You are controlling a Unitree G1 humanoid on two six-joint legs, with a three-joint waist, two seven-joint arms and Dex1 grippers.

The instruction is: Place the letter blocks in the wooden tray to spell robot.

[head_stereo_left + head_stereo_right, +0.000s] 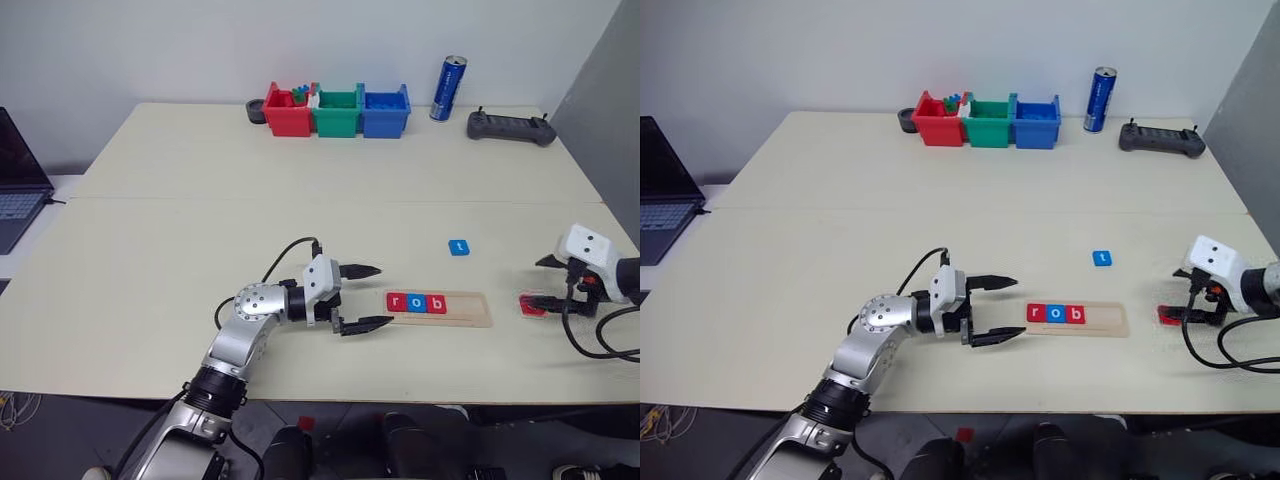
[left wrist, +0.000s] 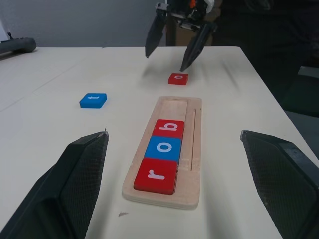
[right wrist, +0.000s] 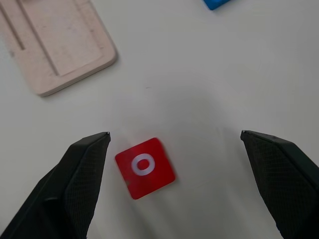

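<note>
Hovering: right gripper [image 1: 548, 282] hangs over the red "o" block [image 3: 145, 168], jaws wide apart, nothing held.
Left gripper [image 1: 364, 297]: parked level just off the near end of the wooden tray [image 1: 470, 309], fingers spread, empty.
Tray state: red "r" [image 2: 155, 175], blue "o" [image 2: 165, 148] and red "b" [image 2: 169, 128] sit in the groove, touching in a row; the two slots at the far end are bare.
Loose tiles: the red "o" lies flat on the table beyond the tray's free end, near it but not touching; blue "t" block [image 1: 459, 247] lies further back on the table, well apart from both.
Risk 1: the tile sits off-centre, close to one finger in the right wrist view (and rotated against the jaws), so closing now likely catches a corner and spins or skids it away.
Risk 2: the tile is thin and flat; fingertips may ride over it or scrape the table if the descent is off.
Risk 3: a tilted drop into the groove could leave it propped on the rim or shove "b" out of line.
Risk 4: letter order, since grabbing "t" first would misspell the word.
Cable: the right arm's black cable [image 1: 590, 335] loops on the table near the tile, could snag or drag it.
</note>
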